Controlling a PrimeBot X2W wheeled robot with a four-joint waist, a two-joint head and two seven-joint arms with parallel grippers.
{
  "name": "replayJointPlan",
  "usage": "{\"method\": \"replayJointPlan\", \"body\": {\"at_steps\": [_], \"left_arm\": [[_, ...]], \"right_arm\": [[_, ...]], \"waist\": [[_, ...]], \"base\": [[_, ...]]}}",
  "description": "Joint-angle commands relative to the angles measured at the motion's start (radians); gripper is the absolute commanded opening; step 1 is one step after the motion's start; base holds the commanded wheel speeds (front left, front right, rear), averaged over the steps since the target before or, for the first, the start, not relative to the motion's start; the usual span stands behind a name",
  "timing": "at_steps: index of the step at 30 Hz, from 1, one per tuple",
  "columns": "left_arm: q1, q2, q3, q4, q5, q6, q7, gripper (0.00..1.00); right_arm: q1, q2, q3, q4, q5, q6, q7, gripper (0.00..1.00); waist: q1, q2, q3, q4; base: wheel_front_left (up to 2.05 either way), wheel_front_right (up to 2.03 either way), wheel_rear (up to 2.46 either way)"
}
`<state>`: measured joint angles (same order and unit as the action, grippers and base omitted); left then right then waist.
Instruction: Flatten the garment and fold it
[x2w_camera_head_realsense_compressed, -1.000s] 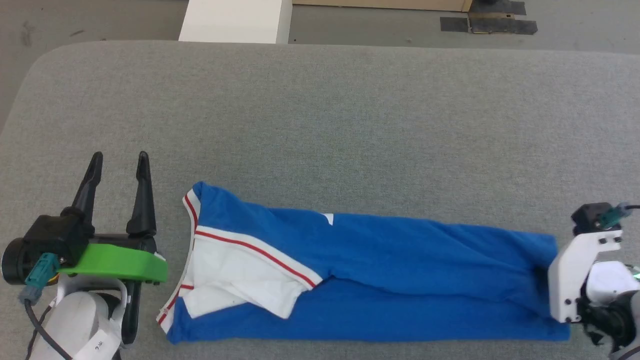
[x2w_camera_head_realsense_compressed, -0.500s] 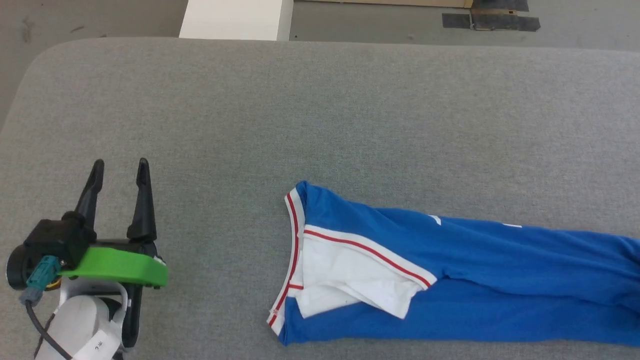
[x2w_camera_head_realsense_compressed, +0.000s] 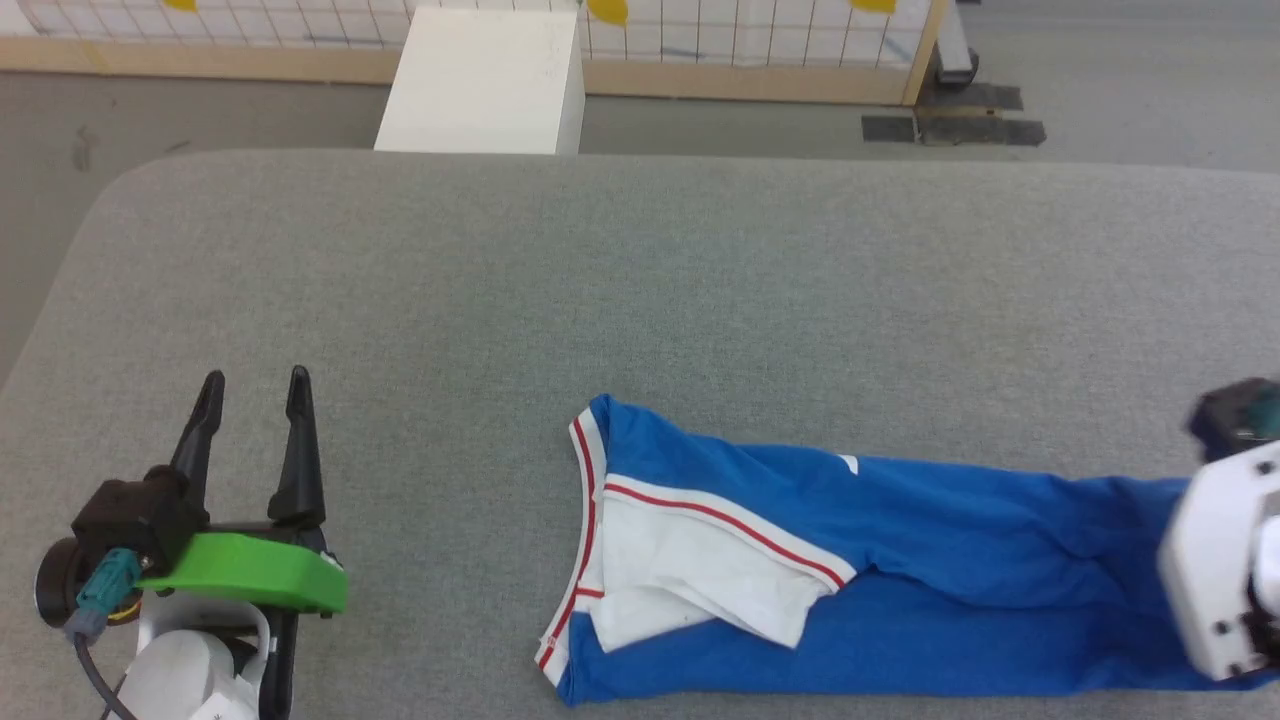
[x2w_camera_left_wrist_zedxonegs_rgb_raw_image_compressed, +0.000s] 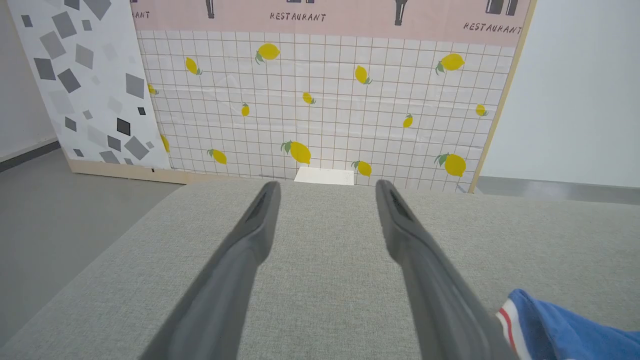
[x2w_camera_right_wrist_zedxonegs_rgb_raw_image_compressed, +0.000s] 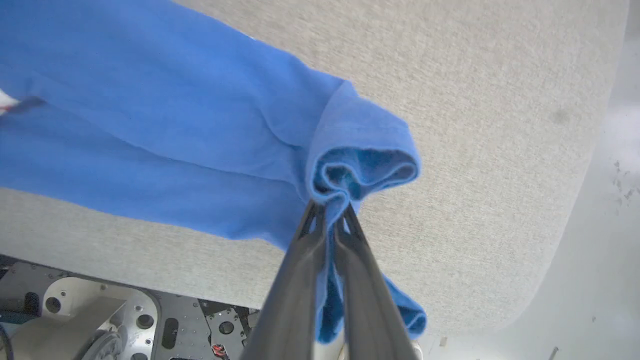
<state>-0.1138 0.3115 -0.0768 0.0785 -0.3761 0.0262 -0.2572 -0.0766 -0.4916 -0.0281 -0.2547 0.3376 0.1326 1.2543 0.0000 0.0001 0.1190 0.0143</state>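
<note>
Backdrop panel (x2w_camera_left_wrist_zedxonegs_rgb_raw_image_compressed: 350, 22) reads "RESTAURANT"; right gripper (x2w_camera_right_wrist_zedxonegs_rgb_raw_image_compressed: 327, 207) pinches the garment (x2w_camera_head_realsense_compressed: 950, 540).

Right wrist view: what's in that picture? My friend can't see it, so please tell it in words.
The right gripper is pinched shut on a bunched fold of the blue shirt, close to the rounded corner of the grey padded table. The rest of the shirt stretches away across the table toward the upper left.

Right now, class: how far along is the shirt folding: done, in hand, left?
Done: the garment lies folded lengthwise into a narrow strip on the table. In hand: the right gripper is shut on its bunched end. Left: probably crosswise folds; the left gripper stands open.
</note>
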Motion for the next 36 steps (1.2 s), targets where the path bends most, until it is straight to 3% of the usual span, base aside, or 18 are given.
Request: {"method": "replayJointPlan", "body": {"at_steps": [1,8,16,24,32,33,34,36], "left_arm": [[0.011,-0.007,0.003,0.002,0.012,-0.006,-0.004,1.00],[0.015,-0.017,0.002,0.008,0.008,-0.015,-0.005,1.00],[0.015,-0.021,0.001,0.020,0.004,-0.023,-0.005,1.00],[-0.005,-0.034,-0.007,0.032,0.003,-0.034,-0.005,1.00],[-0.018,-0.041,0.001,0.050,0.000,-0.043,-0.005,1.00],[-0.018,-0.042,0.003,0.051,0.000,-0.044,-0.005,1.00],[-0.017,-0.043,0.004,0.054,0.001,-0.045,-0.005,1.00],[-0.016,-0.044,0.007,0.057,0.001,-0.045,-0.005,1.00]], "right_arm": [[0.006,0.017,0.030,-0.039,0.017,-0.002,0.011,0.00],[-0.060,0.114,0.219,-0.045,0.068,-0.002,-0.048,0.00],[-0.198,0.244,0.409,0.149,0.069,-0.002,-0.228,0.00],[-0.326,0.377,0.495,0.375,0.041,-0.002,-0.375,0.00],[-0.390,0.431,0.533,0.598,0.022,-0.002,-0.493,0.00],[-0.393,0.433,0.538,0.620,0.024,-0.002,-0.502,0.09],[-0.397,0.436,0.545,0.640,0.028,-0.002,-0.517,1.00],[-0.404,0.439,0.564,0.654,0.062,-0.002,-0.542,1.00]], "waist": [[0.0000,-0.0001,-0.014,-0.003],[0.0000,-0.0001,-0.017,0.026],[0.0000,-0.0001,-0.002,0.077],[0.0000,-0.0001,0.035,0.131],[0.0000,-0.0001,0.055,0.151],[0.0000,-0.0001,0.055,0.150],[0.0000,-0.0001,0.054,0.148],[0.0000,-0.0001,0.051,0.141]], "base": [[0.00,0.00,0.00],[0.00,0.00,0.00],[0.00,0.00,0.00],[0.00,0.00,0.00],[0.00,0.00,0.00],[0.00,0.00,0.00],[0.00,0.00,0.00],[0.00,0.00,0.00]]}}
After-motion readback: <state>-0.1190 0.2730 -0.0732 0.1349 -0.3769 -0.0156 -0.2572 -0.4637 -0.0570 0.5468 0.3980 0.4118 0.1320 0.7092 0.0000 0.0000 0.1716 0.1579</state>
